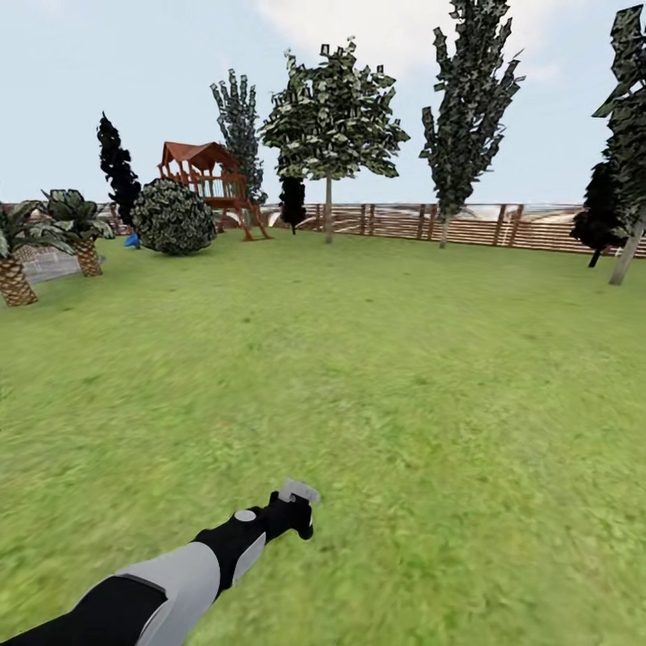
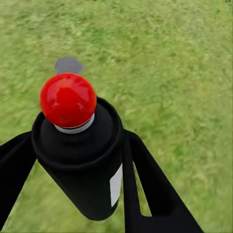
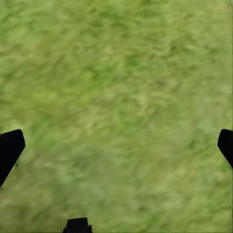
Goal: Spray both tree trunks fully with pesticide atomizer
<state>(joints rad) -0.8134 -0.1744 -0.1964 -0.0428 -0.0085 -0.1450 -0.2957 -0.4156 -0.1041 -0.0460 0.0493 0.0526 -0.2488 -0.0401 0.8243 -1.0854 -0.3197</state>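
A wide green lawn (image 1: 386, 359) is seen from the head view, ringed at the far side by a slatted wooden fence (image 1: 467, 224). A broadleaf tree (image 1: 332, 117) with a thin bare trunk (image 1: 328, 211) stands well ahead near the fence. A second pale trunk (image 1: 625, 256) leans at the far right edge. A wooden play tower (image 1: 211, 179), a round bush (image 1: 173, 217) and short palms (image 1: 18, 251) are set to the left.

The left arm is stretched forward over the grass. Its gripper (image 1: 292, 513) is clenched on the atomizer (image 2: 82, 160), which is held between the two black fingers (image 2: 150, 189). In the left wrist view the dark body, a strip of white label and a red dot (image 2: 68, 99) on the head are seen.

The right gripper (image 3: 116, 145) is spread wide over bare grass, with nothing between its fingertips.

The pickup is judged done; the drive to the first tree appears to be in hand. The grip should be kept firm, the bottle steady, and the nozzle turned toward the trunk only once it is close.
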